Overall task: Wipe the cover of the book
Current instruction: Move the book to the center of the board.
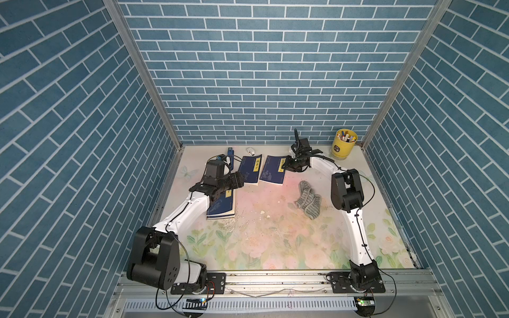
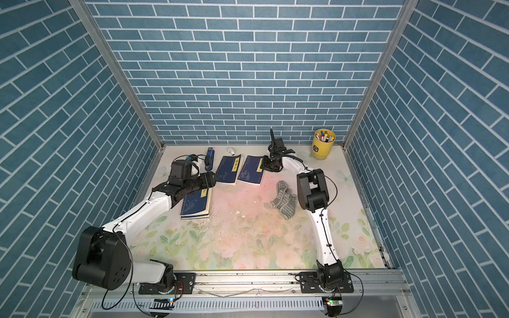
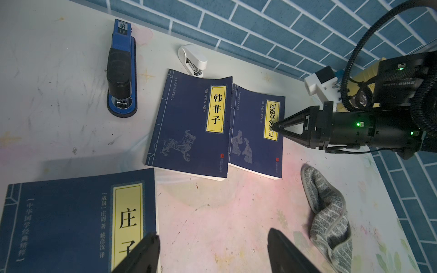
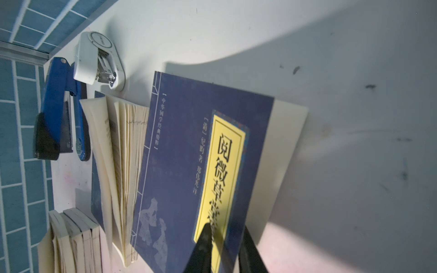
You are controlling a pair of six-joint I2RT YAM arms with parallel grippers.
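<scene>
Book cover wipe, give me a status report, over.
Right gripper closing at the cover edge of the right-hand book, cover flat. Left gripper open, empty. Cloth lying loose, not held.

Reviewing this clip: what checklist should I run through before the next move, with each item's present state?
1. Right gripper shut on the cover of the right-hand book: not yet; still closing.
2. Left gripper open, empty: ok.
3. Grey cloth held: not ok; it lies on the table, apart from both grippers.
4. Cover flat for wiping: ok; lying on its pages.
5. Dirt on cover: cannot tell.
</scene>
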